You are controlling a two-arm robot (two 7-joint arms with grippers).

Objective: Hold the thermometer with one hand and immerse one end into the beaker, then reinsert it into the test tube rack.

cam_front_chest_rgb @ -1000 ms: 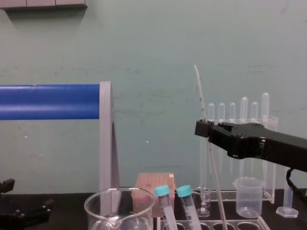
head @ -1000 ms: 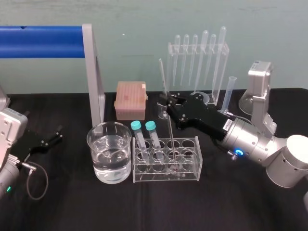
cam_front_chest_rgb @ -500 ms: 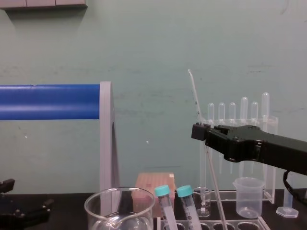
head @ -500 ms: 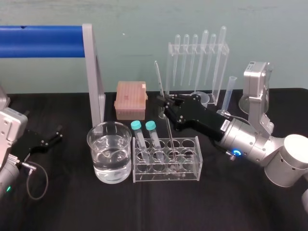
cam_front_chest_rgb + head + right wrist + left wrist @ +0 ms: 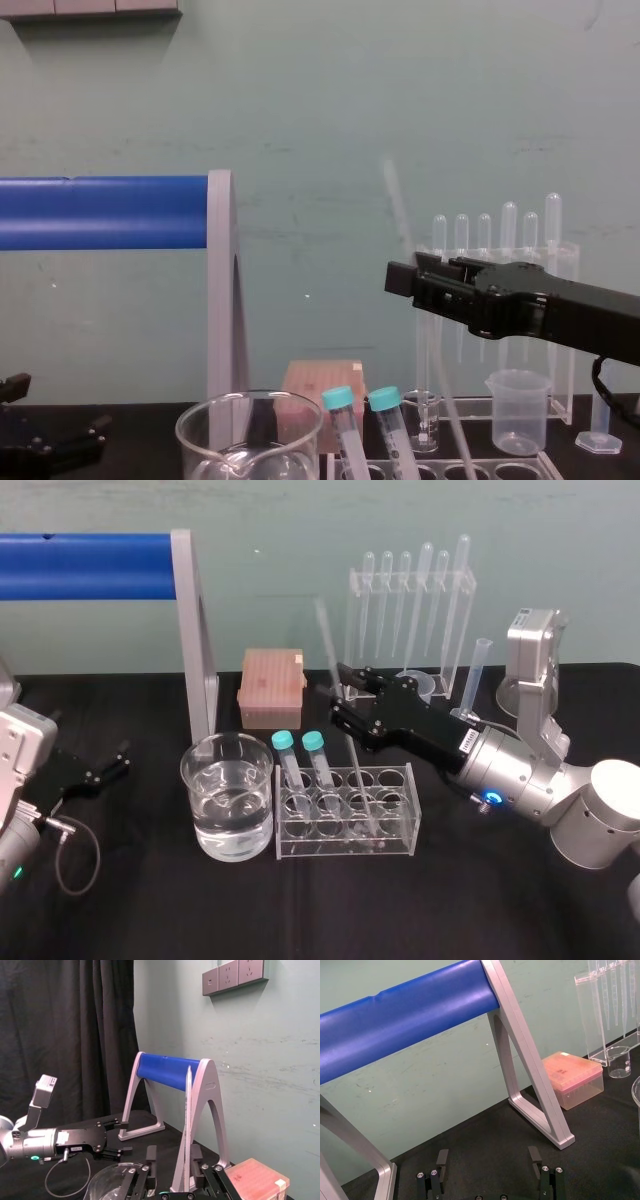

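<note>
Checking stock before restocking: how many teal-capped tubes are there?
2. One teal-capped tube stands in the test tube rack's leftmost hole, nearest the beaker; the other in the next hole.

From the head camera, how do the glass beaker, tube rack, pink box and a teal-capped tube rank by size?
Pale translucent test tube rack and wide clear glass beaker, roughly alike.
Pink plastic box, sitting farther back.
Teal-capped tube.

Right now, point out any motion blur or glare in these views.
Head view: the thermometer smears above the right gripper, and pale rings glint in the water of the beaker. Chest view: the thermometer is a faint ghost streak. Right wrist view: it reads crisp between the open jaws. Left wrist view: a soft sheen runs along the blue bar; the left gripper sits idle.
</note>
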